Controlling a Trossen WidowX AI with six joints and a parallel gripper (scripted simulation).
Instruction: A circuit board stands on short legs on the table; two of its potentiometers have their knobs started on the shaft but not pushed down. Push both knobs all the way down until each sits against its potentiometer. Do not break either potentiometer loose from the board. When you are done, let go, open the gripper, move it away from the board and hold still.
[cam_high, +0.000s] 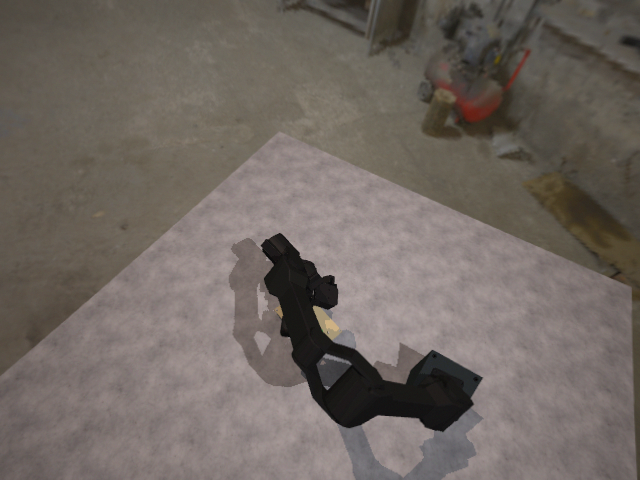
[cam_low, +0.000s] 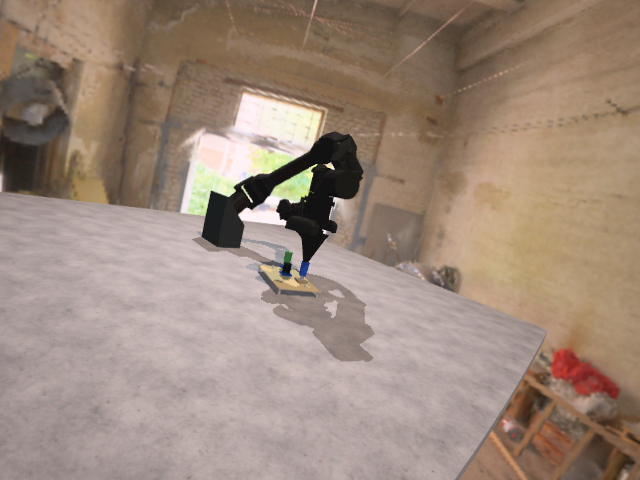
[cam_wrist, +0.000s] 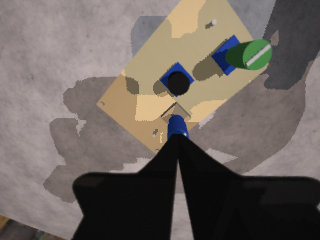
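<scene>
- the claw (cam_low: 306, 259) (cam_wrist: 177, 138) was fully closed with nothing between its fingers; its tips pointed down at the top of the blue knob, seemingly touching it.
- the blue knob (cam_low: 303, 269) (cam_wrist: 177, 126) stood upright over a pale, squarish potentiometer near one edge of the board. a little space seemed to show beneath it, so this push looked unfinished (contact alone proved nothing).
- the black knob (cam_low: 286, 268) (cam_wrist: 178, 83) sat low over a blue square potentiometer, and was probably not one of the two to be pushed.
- the green knob (cam_low: 287, 256) (cam_wrist: 257, 55) stood tall over another blue potentiometer, and was likely the second job, still to do.
- the circuit board (cam_high: 323, 320) (cam_low: 297, 285) (cam_wrist: 145, 75) rested on its short legs on the worktop (cam_high: 439, 258) (cam_low: 155, 335) (cam_wrist: 30, 50), with no potentiometer visibly broken loose.
- the arm's base (cam_high: 467, 374) (cam_low: 222, 227) stood beyond the board in the exterior view. opening the claw, moving away and holding still were left for after both knobs.
</scene>
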